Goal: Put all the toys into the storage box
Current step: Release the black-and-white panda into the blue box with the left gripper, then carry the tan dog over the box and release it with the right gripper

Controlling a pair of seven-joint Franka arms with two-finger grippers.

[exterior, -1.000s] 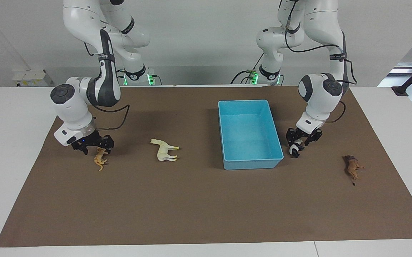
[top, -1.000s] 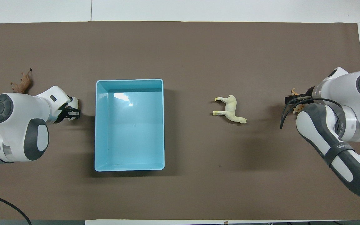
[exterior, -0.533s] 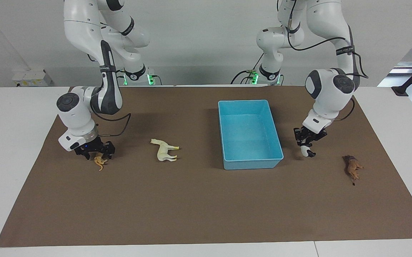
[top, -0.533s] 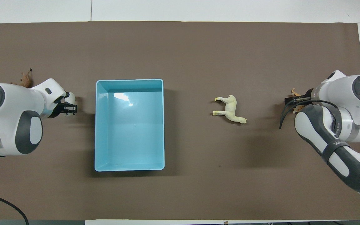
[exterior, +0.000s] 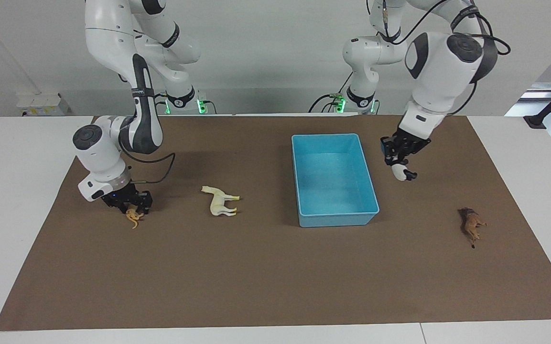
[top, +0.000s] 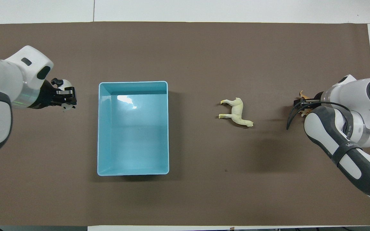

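My left gripper (exterior: pixel 398 163) is shut on the black-and-white panda (exterior: pixel 401 173) and holds it in the air over the mat, beside the light blue storage box (exterior: pixel 335 217), toward the left arm's end. The overhead view shows this gripper (top: pixel 64 97), the panda (top: pixel 62 85) and the empty box (top: pixel 133 82). My right gripper (exterior: pixel 128 206) is down on the orange tiger (exterior: pixel 134 218), which partly shows in the overhead view (top: pixel 302 94). The cream horse (exterior: pixel 220 203) (top: pixel 237 114) lies between tiger and box. The brown lion (exterior: pixel 470 224) lies toward the left arm's end, hidden in the overhead view.
A brown mat (exterior: pixel 256 267) (top: pixel 204 48) covers the white table (exterior: pixel 17 157). All the toys but the held panda, and the box, are on it.
My left gripper has risen from the mat with the panda and moved up beside the box. My right gripper has settled lower onto the tiger. Horse, lion and box have not moved.
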